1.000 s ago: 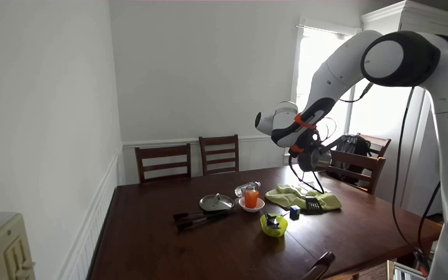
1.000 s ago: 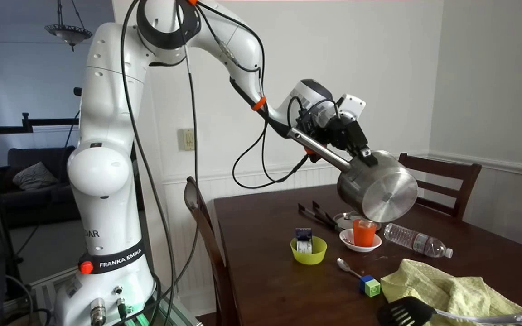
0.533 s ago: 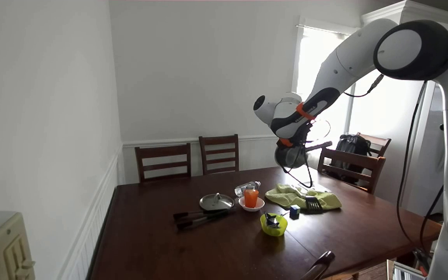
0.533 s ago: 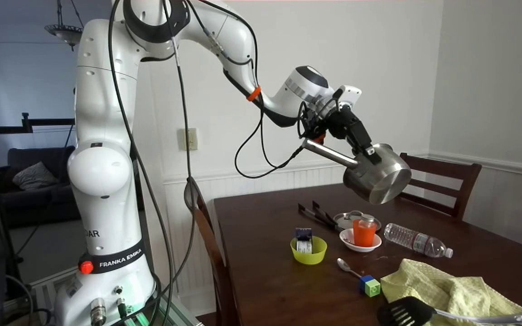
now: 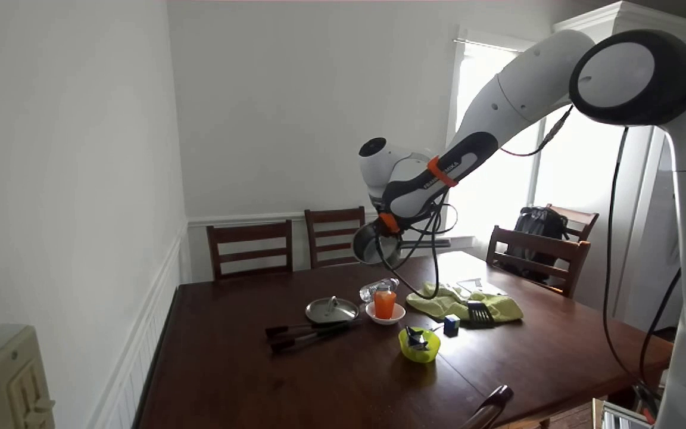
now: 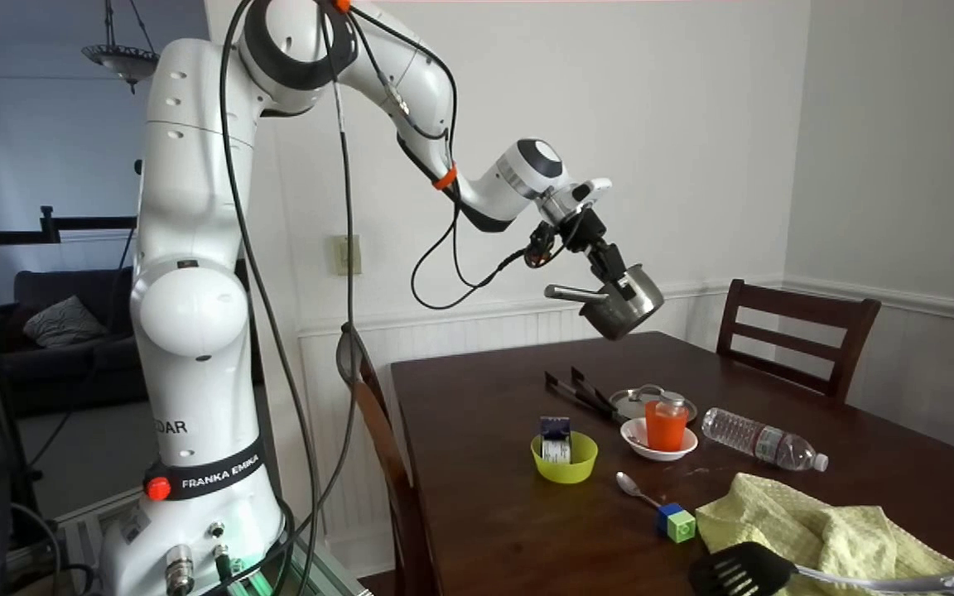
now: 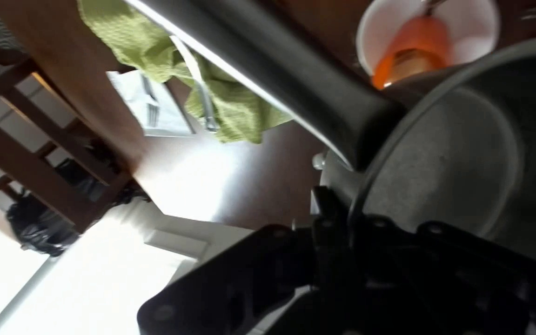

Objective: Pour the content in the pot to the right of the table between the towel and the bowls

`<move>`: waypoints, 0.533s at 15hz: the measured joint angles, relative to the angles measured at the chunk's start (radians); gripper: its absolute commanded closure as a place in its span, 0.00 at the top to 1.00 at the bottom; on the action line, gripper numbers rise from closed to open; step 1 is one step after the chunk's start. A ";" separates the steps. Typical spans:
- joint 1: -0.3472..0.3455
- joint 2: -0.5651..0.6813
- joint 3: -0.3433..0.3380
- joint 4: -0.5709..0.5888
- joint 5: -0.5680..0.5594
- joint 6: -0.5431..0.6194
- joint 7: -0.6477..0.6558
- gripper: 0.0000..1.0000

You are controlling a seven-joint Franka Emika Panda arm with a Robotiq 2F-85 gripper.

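Note:
My gripper (image 7: 349, 223) is shut on the wall of the metal pot (image 6: 624, 308) at its rim. The pot hangs tilted in the air above the far part of the table and also shows in an exterior view (image 5: 367, 244). In the wrist view its visible inside (image 7: 440, 158) is bare metal; part is in dark shadow. The yellow-green towel (image 6: 825, 530) lies on the table. A white bowl (image 6: 640, 448) holds an orange cup (image 6: 666, 429). A lime bowl (image 6: 564, 473) holds a small dark packet (image 6: 556, 439). A blue and green block (image 6: 676, 523) lies between lime bowl and towel.
A clear bottle (image 6: 763, 443) lies beyond the white bowl. The pot lid (image 5: 331, 310) and black-handled tongs (image 5: 304, 341) lie beside it. A spoon (image 6: 636, 488) lies by the block. A black spatula (image 6: 742, 569) rests on the towel. Chairs (image 5: 337, 238) stand around the table.
The gripper has carried the pot away from above the towel side, leftward in both exterior views. The pot has turned so its handle lies closer to level. The table objects have not moved.

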 measured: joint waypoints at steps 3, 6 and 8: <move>0.047 -0.013 0.037 -0.021 0.154 0.023 -0.117 0.01; 0.059 -0.043 0.048 -0.062 0.341 0.014 -0.307 0.01; 0.052 -0.052 0.042 -0.089 0.457 -0.021 -0.444 0.01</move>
